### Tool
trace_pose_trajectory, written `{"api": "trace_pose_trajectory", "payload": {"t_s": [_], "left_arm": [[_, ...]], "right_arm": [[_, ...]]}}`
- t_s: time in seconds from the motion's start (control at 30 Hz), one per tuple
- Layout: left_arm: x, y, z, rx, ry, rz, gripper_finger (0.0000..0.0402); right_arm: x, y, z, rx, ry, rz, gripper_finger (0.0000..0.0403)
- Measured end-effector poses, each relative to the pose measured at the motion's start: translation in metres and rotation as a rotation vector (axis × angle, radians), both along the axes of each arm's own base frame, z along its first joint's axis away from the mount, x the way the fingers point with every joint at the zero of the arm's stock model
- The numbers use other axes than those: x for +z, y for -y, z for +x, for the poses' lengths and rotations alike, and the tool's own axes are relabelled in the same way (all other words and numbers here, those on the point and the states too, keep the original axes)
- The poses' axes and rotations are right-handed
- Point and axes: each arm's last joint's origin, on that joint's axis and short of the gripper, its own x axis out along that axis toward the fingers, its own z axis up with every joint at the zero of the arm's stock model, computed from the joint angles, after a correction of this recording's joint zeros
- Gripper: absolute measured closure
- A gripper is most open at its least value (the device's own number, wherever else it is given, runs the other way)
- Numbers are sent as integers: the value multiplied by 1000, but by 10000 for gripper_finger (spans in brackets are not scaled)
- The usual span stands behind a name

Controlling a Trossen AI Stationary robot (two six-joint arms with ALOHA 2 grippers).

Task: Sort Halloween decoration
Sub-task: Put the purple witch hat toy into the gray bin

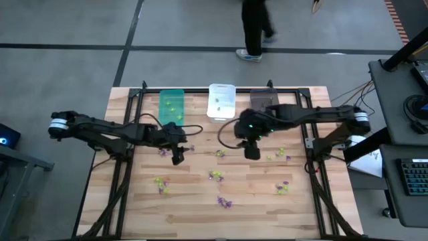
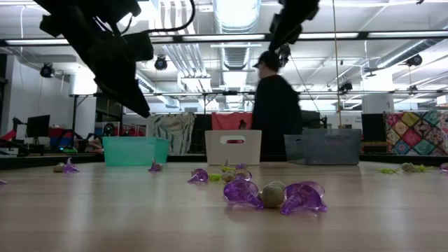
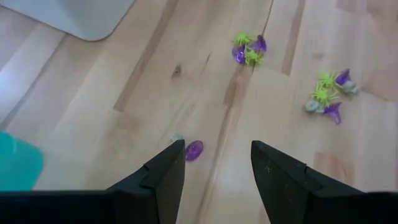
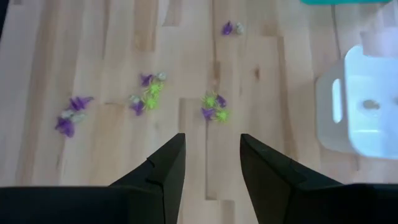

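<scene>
The Halloween decoration (image 1: 216, 175) lies scattered in small purple and yellow-green clusters across the wooden table (image 1: 200, 214), with a few pieces already in the green bin (image 1: 172, 106) and the white bin (image 1: 221, 100). One purple piece (image 3: 194, 150) sits just ahead of the left gripper (image 3: 216, 163), beside its finger; another cluster (image 4: 214, 107) lies ahead of the right gripper (image 4: 211, 163). In the low view both grippers are cut off at the top. A greyish bit beside the purple piece is probably another trinket. Both grippers hang with fingers spread, holding nothing.
</scene>
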Motion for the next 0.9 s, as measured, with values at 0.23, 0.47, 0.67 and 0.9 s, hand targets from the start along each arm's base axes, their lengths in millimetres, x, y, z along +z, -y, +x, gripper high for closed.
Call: {"api": "trace_pose_trajectory", "payload": {"t_s": [0.23,0.47,0.67,0.9], "left_arm": [[-18,3,10,-77,-84,55,235],[-34,3,25,-163,-103,124,235],[-51,3,32,-201,-159,148,235],[-61,3,34,-215,-203,156,235]], "right_arm": [[-21,-8,-27,-41,98,50,262],[-37,-9,-35,-86,183,95,266],[-49,-9,-37,-115,162,116,267],[-55,-9,-37,-139,153,136,271]]}}
